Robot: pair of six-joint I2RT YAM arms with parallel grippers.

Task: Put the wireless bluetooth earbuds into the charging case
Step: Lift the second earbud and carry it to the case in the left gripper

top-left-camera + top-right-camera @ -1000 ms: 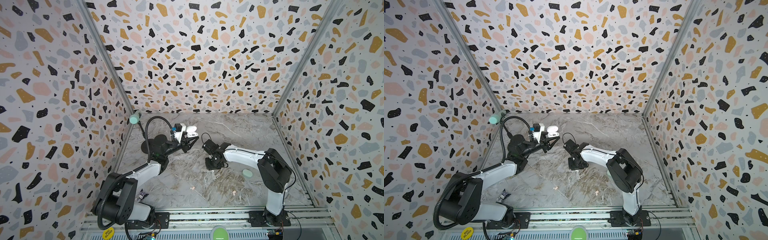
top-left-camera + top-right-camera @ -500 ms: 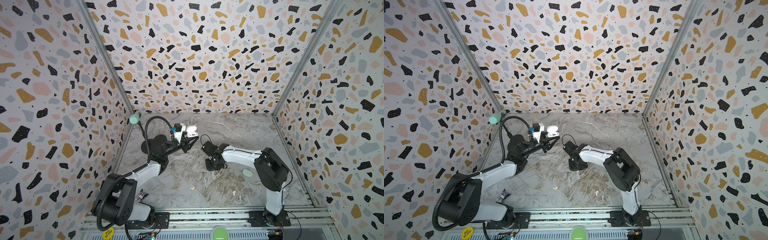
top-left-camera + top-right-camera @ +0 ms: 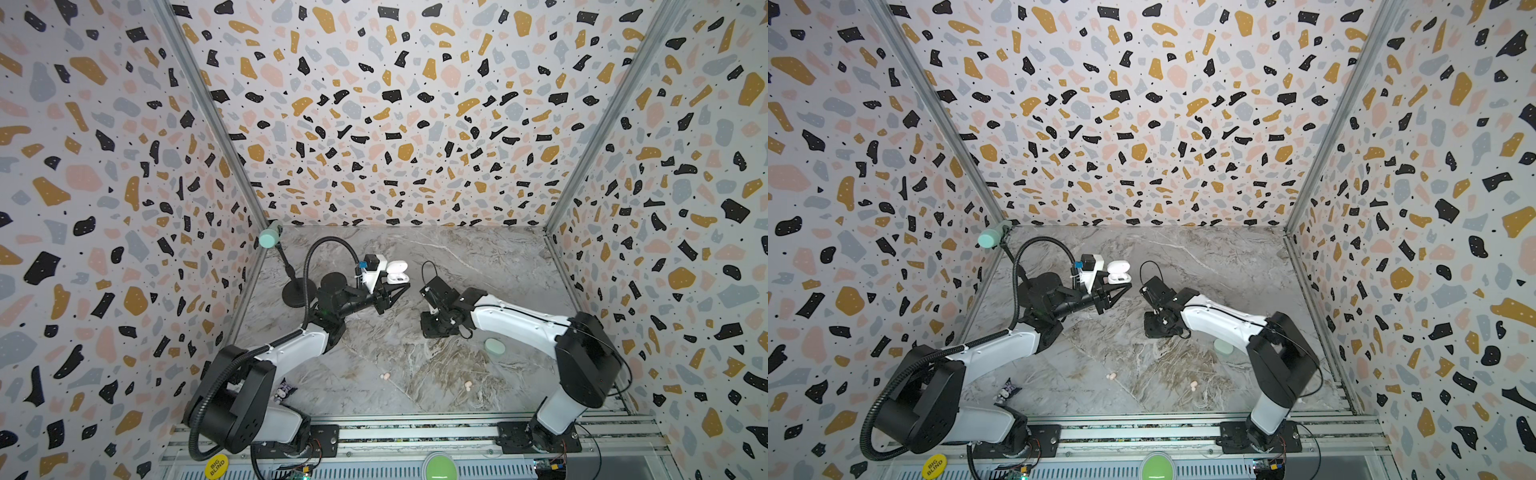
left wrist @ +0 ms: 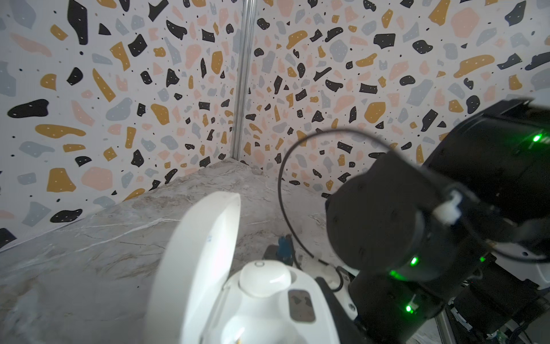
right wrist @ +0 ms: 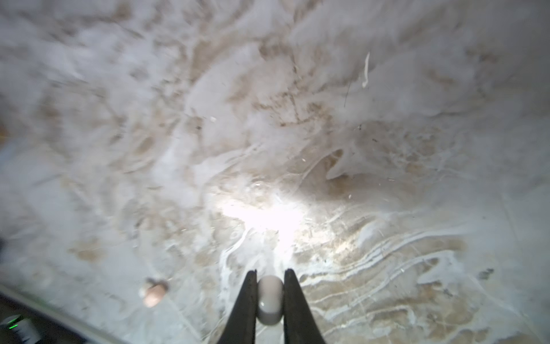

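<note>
Between the dark fingers of the right end effector [image 5: 270, 274] a white earbud [image 5: 270, 300] is pinched, the jaws narrow around it, low over the marble surface [image 5: 387, 149]. Whether it touches the surface I cannot tell. Across the middle, the left end effector [image 3: 398, 286] is clamped on the white charging case [image 4: 268, 315] and holds it up off the surface, its lid [image 4: 205, 253] hinged open. One seated bud [image 4: 265, 278] fills its socket. The bay beside it looks empty, though the frame edge cuts it off.

The step in hand, as I judge it, is the pick of the second white bud. Next comes a lift and a carry toward the held case. The wrist must then turn so the bud meets the free bay the right way round before release. A pink earbud [image 3: 385, 376], another pink bud [image 3: 468, 385] and a mint case [image 3: 494, 345] lie elsewhere on the surface, for later.
</note>
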